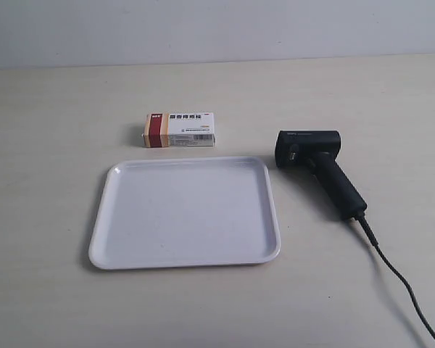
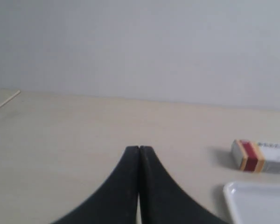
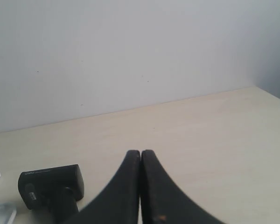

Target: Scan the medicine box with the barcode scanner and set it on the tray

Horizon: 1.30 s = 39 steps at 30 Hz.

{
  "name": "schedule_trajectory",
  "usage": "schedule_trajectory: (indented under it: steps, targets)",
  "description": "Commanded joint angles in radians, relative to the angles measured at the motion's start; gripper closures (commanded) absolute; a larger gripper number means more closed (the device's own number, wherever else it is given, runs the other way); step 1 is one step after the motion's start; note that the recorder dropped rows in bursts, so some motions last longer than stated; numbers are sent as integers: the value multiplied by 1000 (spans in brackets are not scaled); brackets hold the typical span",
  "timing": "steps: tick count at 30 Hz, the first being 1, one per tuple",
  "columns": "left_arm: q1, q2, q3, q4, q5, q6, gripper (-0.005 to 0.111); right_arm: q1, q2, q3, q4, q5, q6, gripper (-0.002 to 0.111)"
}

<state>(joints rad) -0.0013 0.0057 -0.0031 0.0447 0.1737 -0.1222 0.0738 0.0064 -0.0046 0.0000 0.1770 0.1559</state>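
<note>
Nothing picked up yet. In the exterior view the medicine box [image 1: 179,130] lies flat on the bench [image 1: 51,130], upper centre of frame, just above the top rim of the tray [image 1: 185,214] and apart from it. Red/tan band is at its left end. The barcode scanner [image 1: 317,169] lies on its side at centre right, head toward the tray, handle slanting to lower right w/ the cable [image 1: 402,283] running off the bottom right corner.

Left gripper [image 2: 139,148]: fingers pressed together, holding nothing; box sits at right edge of that frame, tray corner in lower right. Right gripper [image 3: 140,152]: fingers also closed and empty, scanner at lower left of its frame.

Handling (judgement): box looks light, thin cardboard, so it prob. dents if squeezed hard; best taken across the long sides near the middle. Can't tell which face carries the barcode. Scanner is rigid plastic, smooth; grab the handle mid-length, and expect cable drag. Both sets of fingers must open first.
</note>
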Motion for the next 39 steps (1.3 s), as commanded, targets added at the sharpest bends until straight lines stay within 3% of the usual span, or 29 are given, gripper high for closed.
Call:
schedule_trajectory:
  steps: [1, 9, 14, 17, 20, 24, 27, 31, 35, 39]
  targets:
    - [3, -6, 3, -62, -96, -219, 106, -6, -6, 5, -7, -19, 3, 108]
    - [1, 6, -1, -57, -438, -305, 107, -6, -6, 5, 155, -78, 57, 108]
    - [1, 209, -110, 22, -434, -300, 107, -6, -6, 5, 229, -142, 54, 108]
    - [1, 447, -189, 113, -434, -331, 107, -6, -6, -6, 226, -150, 45, 108]
    - [-1, 712, -285, 299, -431, -453, 107, -6, -4, -55, 226, -150, 42, 108]
    - [-42, 1089, -398, 707, -456, -745, 107, -6, 111, -101, 226, -177, 23, 108]
    - [-83, 1347, -511, 1095, -592, -964, 107, -4, 262, -135, 226, -183, 1, 108]
    - [-112, 1599, -723, 1501, -773, -1177, 107, -4, 491, -177, 226, -185, 1, 108]
    - [-150, 1757, -915, 1640, -830, -1124, 107, -4, 691, -213, 224, -192, 1, 108]
    - [-192, 1855, -1029, 1629, -839, -957, 103, -4, 830, -234, 205, -200, 1, 108]
